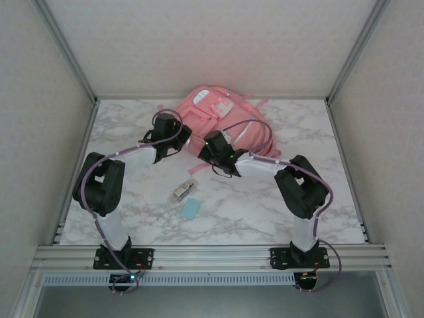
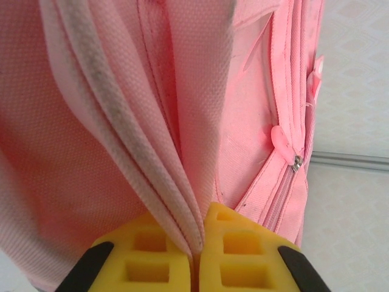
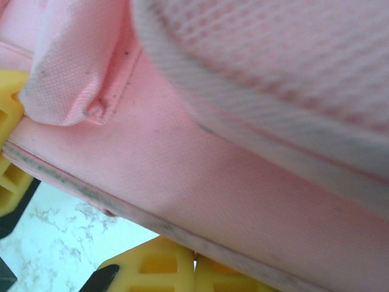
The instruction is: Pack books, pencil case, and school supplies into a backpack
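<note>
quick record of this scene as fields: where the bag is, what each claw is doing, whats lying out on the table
backpack: pink, far middle of the marble table
left claw: shut on a fold of the backpack's trimmed fabric
right claw: shut on the backpack's edge
loose on table: light-blue block and silvery stubby item, near each other, in front of the backpack

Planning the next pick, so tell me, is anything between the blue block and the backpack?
Yes. The silvery item lies just beyond the blue block toward the backpack, and the right claw, shut on the backpack's edge, hangs over that stretch.
</note>
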